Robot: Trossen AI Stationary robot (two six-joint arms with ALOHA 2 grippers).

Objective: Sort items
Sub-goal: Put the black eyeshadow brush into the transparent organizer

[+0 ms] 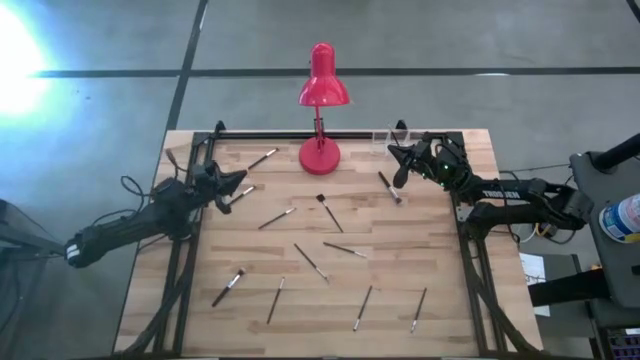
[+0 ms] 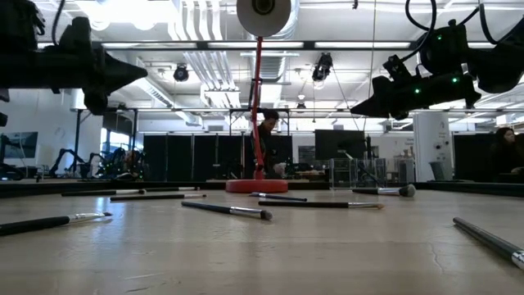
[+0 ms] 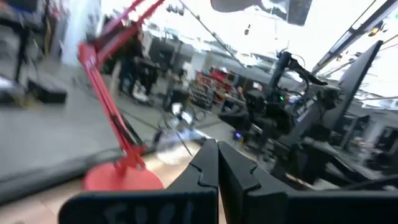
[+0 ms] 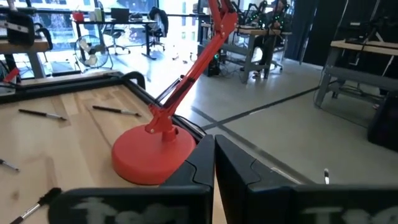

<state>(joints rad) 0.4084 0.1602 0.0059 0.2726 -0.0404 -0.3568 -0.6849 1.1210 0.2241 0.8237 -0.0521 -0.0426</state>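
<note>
I have the worktop (image 1: 440, 280) under me, a slatted wooden top with a black rail down each side, and one brush already stands in the clear holder at the far right. The lamp (image 1: 322, 110) stands at the middle of the far edge, its red base on the wood; it is no part of the sort, and I read it as an obstacle both arms must work around.

My left arm reaches in from the left rail with its tool (image 1: 240, 186) held above the far-left part of the top, fingers clenched together on nothing. The right arm mirrors it, its tool (image 1: 397, 153) raised over the far-right corner, likewise clenched and empty. From table height both hang well clear of the wood, which I take as a parked pose that keeps them off the items until I pick a target.

The other brushes (image 1: 310, 260) lie flat and scattered, each apart from the others: two near the left tool, one just beside the right tool, several across the middle, and a loose row of four or five along the near edge. They point every way, so I judge each pick will need its own wrist turn.
</note>
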